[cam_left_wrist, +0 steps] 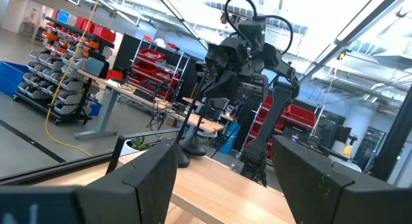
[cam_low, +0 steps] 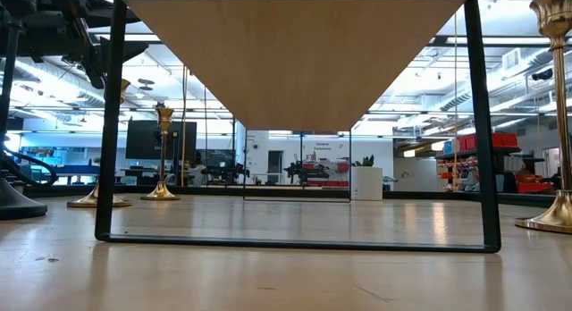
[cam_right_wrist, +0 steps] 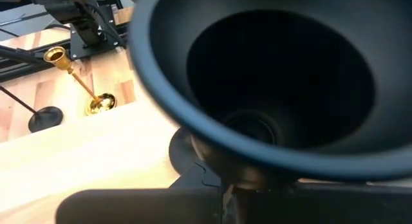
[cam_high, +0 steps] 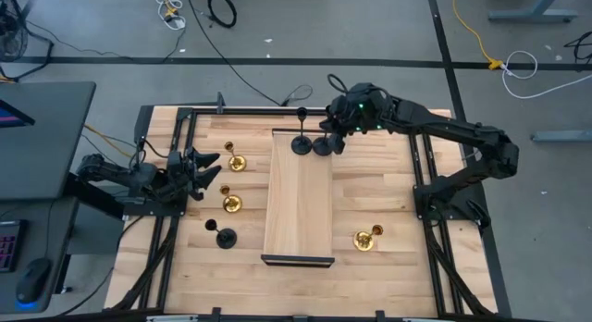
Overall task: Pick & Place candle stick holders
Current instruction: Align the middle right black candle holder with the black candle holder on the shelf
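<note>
Six upright candle stick holders — three brass-gold, three matte black — two black ones on the far board end.

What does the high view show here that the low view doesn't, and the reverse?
Only the high view shows both arms: the right pincer by two black candle stick holders on the raised wooden shelf, and the left pincer open at the table's left. Only the low view shows the shelf's underside, a small white pot and the room beyond. Both show brass candle stick holders standing on the table.
</note>
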Available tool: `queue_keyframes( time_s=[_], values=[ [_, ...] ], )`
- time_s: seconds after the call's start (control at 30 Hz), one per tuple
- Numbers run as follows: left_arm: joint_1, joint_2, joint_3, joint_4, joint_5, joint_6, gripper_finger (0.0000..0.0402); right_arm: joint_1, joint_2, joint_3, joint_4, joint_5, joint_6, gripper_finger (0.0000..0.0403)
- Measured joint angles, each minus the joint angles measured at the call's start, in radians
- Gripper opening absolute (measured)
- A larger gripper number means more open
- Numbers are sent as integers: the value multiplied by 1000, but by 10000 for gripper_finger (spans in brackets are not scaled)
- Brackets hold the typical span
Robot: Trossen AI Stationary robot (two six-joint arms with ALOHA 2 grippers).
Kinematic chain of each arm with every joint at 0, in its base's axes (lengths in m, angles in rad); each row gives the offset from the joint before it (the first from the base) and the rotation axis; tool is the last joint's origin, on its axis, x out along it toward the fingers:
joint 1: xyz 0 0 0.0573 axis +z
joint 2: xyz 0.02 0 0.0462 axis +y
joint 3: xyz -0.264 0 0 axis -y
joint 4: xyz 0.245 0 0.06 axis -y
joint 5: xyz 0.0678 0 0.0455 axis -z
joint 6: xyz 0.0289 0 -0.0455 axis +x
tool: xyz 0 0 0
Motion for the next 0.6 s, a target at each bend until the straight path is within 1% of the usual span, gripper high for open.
queue_keyframes(
  time_s=[0.6],
  values=[
    [0, 0, 0, 0, 0, 0, 252, -10, 0, -8, 1, -5, -16, 4]
  ],
)
